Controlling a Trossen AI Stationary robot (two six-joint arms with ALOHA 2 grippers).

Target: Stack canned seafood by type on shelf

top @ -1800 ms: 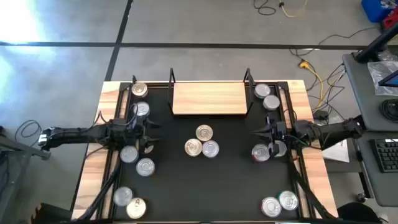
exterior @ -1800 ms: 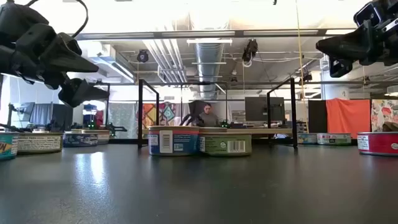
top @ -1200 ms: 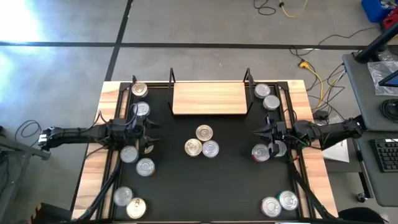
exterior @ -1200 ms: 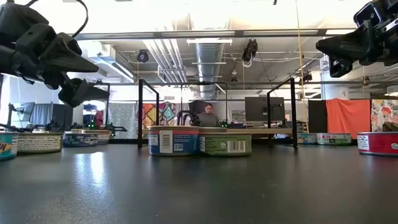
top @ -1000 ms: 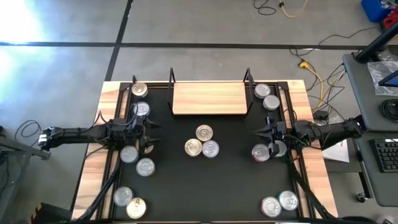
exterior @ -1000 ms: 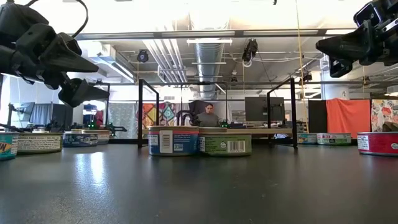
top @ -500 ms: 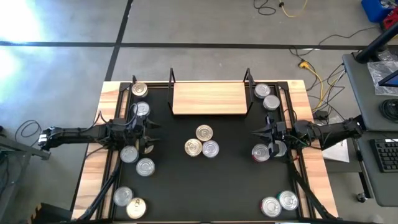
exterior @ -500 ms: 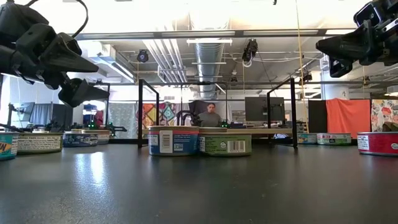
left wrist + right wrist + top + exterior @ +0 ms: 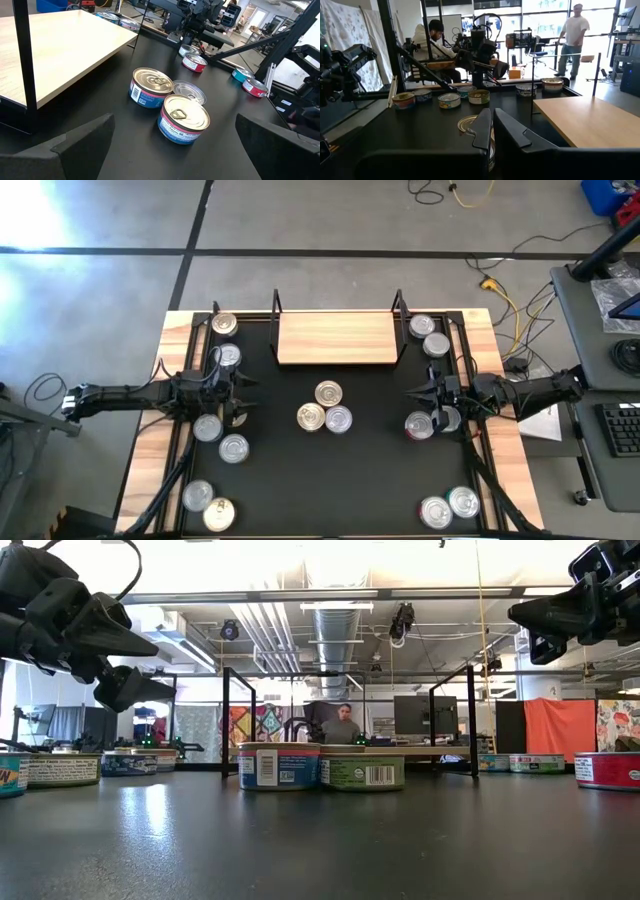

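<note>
The shelf (image 9: 336,338), a light-wood board with black wire posts, lies at the table's far middle with nothing on it. The canned seafood stands in small groups on the black table: three tins at the centre (image 9: 325,408) (image 9: 184,118), several along the left side (image 9: 207,427) and several along the right side (image 9: 436,345). My left gripper (image 9: 240,397) hovers open above the table's left side, pointing toward the centre tins. My right gripper (image 9: 410,390) (image 9: 488,131) hovers shut above the right side, next to a red-labelled tin (image 9: 419,425). Neither touches a tin.
Black rails run along the black table's sides, with flat light-wood strips outside them. Bare black surface lies between the centre tins and the near edge (image 9: 320,840). Beyond the table, a person sits at a desk (image 9: 342,726) and another stands farther off (image 9: 574,27).
</note>
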